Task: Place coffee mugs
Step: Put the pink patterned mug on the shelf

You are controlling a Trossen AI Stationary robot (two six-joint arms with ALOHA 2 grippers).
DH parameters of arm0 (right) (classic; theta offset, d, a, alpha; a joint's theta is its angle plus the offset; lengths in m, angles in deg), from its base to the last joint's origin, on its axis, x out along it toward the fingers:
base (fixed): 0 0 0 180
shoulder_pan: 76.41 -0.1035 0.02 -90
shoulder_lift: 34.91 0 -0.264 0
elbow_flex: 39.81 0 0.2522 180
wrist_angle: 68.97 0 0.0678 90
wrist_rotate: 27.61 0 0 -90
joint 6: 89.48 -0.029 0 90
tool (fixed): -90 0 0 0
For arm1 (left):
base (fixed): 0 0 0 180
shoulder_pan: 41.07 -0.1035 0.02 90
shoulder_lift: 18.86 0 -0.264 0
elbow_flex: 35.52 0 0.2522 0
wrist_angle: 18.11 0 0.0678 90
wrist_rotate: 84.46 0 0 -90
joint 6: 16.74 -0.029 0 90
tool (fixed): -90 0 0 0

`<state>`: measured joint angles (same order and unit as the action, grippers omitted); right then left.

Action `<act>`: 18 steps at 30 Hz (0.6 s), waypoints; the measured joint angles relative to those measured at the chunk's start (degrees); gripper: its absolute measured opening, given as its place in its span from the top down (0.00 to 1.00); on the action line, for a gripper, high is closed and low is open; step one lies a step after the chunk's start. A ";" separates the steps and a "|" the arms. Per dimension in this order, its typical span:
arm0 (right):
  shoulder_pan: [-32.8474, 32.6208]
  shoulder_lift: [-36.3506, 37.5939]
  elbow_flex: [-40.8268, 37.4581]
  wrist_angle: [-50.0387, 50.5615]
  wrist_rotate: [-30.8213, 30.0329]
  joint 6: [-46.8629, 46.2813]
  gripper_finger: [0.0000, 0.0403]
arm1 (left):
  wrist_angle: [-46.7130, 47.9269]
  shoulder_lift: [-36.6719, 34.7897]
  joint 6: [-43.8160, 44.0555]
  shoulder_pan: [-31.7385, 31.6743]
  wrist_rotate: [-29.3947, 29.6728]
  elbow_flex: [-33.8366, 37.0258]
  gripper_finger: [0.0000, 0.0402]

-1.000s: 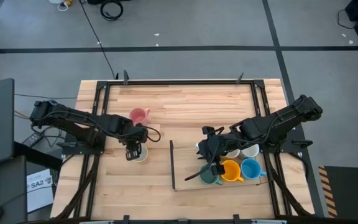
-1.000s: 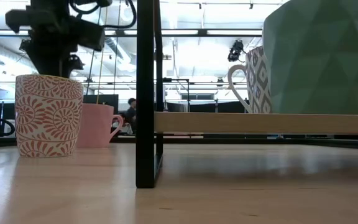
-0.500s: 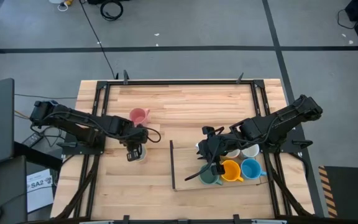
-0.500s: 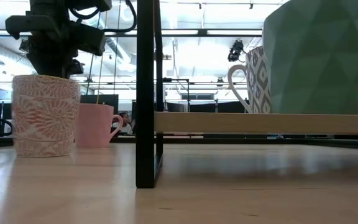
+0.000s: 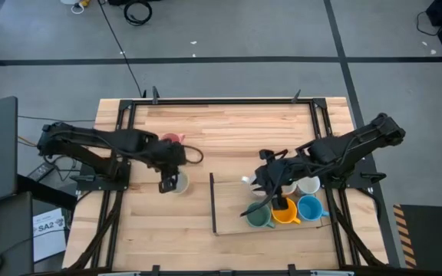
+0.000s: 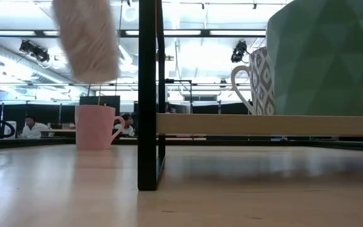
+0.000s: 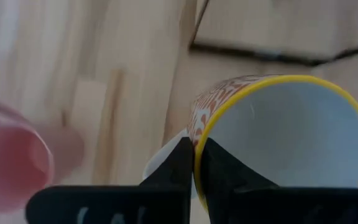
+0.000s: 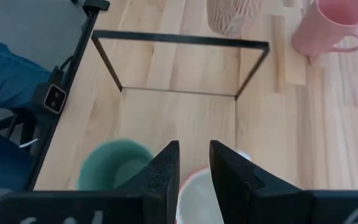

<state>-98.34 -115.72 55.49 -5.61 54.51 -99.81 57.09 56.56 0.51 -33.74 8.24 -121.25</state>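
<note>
Left tool [image 5: 166, 182] is clamped mid-table, while right tool [image 5: 271, 184] hovers with fingers slightly parted.

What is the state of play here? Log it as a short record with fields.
left gripper: shut on the patterned mug at its rim; mug held clear of the table
pink mug: standing on the table
right gripper: above the mugs on the shelf
on shelf: green mug, orange mug, blue mug, white mug
</note>
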 joint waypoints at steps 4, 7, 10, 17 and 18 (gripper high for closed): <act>0.04 2.19 0.00 3.28 -1.43 0.02 0.77 | -0.21 -0.01 -1.62 -2.05 0.08 -8.02 0.95; 0.04 3.48 0.00 5.48 -3.06 0.02 0.77 | -1.32 0.17 -3.52 -3.58 1.78 -13.22 0.95; 0.04 4.44 0.02 6.93 -3.74 0.91 0.77 | -3.62 1.95 -6.17 -5.24 2.24 -18.74 0.95; 0.04 6.42 0.01 9.92 -4.07 3.01 0.77 | -3.57 14.01 -13.69 -7.86 0.75 -34.30 0.95; 0.04 6.79 0.01 10.87 -4.07 2.81 0.77 | -3.27 16.12 -14.55 -8.11 0.03 -36.50 0.95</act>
<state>-98.30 -108.93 55.50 5.26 50.44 -96.99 53.82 72.67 -14.04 -41.85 8.28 -157.75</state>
